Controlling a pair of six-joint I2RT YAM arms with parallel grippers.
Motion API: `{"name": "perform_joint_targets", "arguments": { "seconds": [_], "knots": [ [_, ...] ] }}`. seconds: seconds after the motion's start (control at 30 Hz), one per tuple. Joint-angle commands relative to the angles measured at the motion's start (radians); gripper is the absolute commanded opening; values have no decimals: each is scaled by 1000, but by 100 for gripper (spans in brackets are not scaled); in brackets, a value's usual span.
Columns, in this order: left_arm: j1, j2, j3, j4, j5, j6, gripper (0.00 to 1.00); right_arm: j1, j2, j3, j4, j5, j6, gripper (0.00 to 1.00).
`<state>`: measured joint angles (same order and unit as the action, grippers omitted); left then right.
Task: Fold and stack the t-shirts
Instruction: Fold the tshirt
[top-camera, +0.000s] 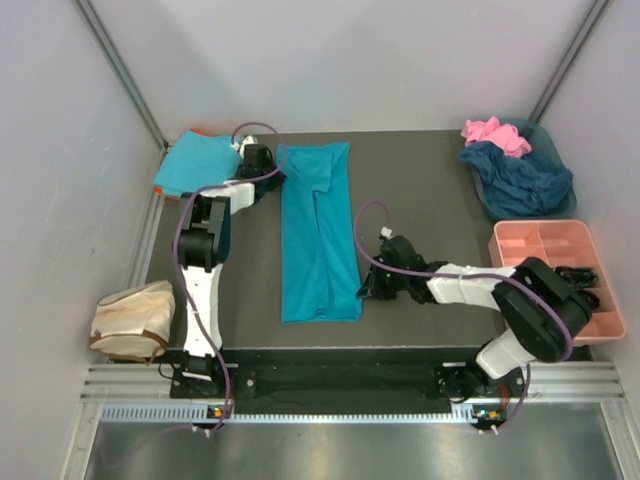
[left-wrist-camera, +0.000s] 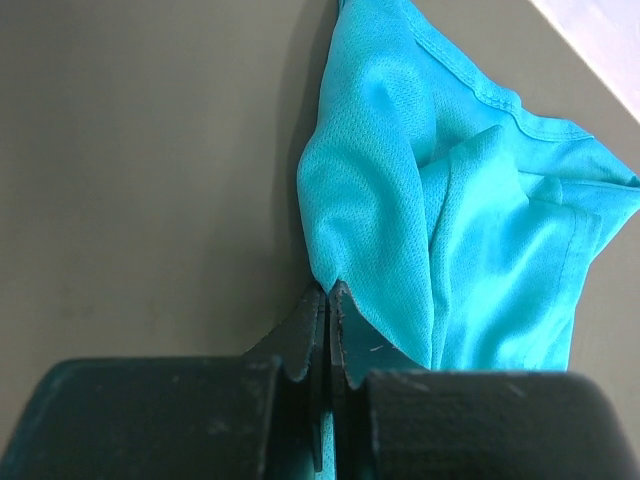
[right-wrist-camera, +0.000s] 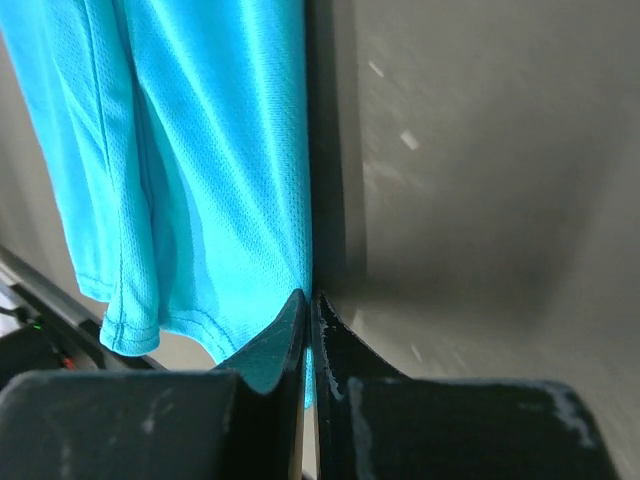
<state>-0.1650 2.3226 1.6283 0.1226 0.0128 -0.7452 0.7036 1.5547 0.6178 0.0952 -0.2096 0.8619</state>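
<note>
1. The turquoise t-shirt (top-camera: 318, 235) lay folded into a long strip on the middle of the table (top-camera: 420, 200), running from its far edge toward its near edge.
2. The left gripper (left-wrist-camera: 328, 295) was clamped tight on the strip's far-left corner.
3. The right gripper (right-wrist-camera: 308, 300) pinched the strip's right edge near its near-right corner.
4. A second turquoise shirt (top-camera: 195, 165) lay folded at the table's far-left corner.
5. A pink shirt (top-camera: 495, 133) and a navy shirt (top-camera: 520, 178) were heaped at the far-right corner.

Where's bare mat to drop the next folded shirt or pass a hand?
Biggest free patch: dark mat between the spread teal t-shirt and the navy-and-pink pile, beyond the right arm. Narrower strip between that shirt and the left arm. Crowded: right edge, with pile, pink tray and right arm; far-left corner holds the folded teal stack.
</note>
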Motion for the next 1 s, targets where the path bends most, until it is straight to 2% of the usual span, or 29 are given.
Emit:
{"name": "perform_joint_targets", "arguments": {
  "seconds": [0.0,0.3,0.53,0.7,0.83,0.93,0.97],
  "knots": [
    [-13,12,-77,-169,42,46,0,-4,-114,-47,-162,65,-46,0],
    [-87,21,-51,-192,53,69,0,-6,-246,-96,-256,127,-55,0],
    [-140,8,-80,-195,38,73,0,-7,-249,-104,-259,133,-44,0],
    [-140,-35,-117,-195,-34,90,0,-7,-254,-101,-267,141,-44,0],
    [-140,-46,-116,-202,-39,93,0,-9,-249,-95,-270,141,-50,0],
    [-142,-45,-114,-210,-40,83,10,-7,-251,-90,-282,144,-54,0],
    [-142,-45,-110,-215,-48,78,24,-7,-255,-89,-288,145,-54,0]
  ]
}}
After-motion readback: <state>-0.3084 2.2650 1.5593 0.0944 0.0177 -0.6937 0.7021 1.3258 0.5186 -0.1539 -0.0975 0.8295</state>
